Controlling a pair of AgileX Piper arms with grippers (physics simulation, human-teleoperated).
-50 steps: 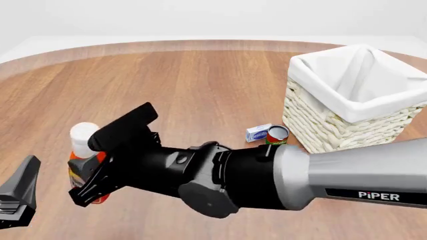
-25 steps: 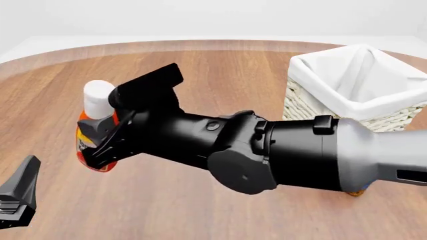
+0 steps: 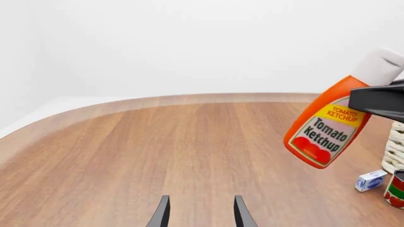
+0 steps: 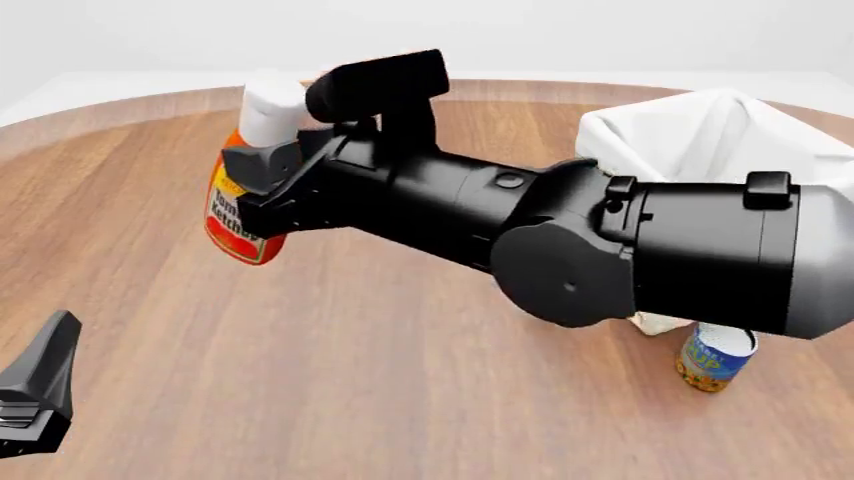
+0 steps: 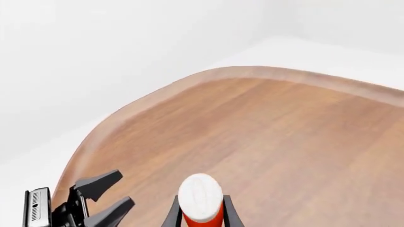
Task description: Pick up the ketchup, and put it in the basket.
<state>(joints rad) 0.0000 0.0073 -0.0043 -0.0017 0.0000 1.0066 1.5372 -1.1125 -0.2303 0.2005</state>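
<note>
The right gripper point(image 4: 254, 190) is holding the ketchup point(image 4: 244, 205) up in the air, over the far left part of the desk point(image 4: 400, 380). Its jaws are squeezing the bottle just under the white cap point(image 5: 200, 196), one on each side. The bottle is leaning a little, and its bottom is not touching the wood. The label with the words "Tomato Ketchup" is showing in the left wrist view point(image 3: 328, 130).

The basket point(image 4: 707, 150) is sitting on the far right of the desk, well apart from the ketchup, with the big black arm partly hiding it. A blue and yellow can point(image 4: 714, 358) is standing near the basket, on its near side. A small red and green can point(image 3: 396, 189) and a little white and blue box point(image 3: 370, 180) are also by the basket.

The left gripper point(image 3: 198, 215) is waiting low at the near left, with its jaws apart and nothing between them.
</note>
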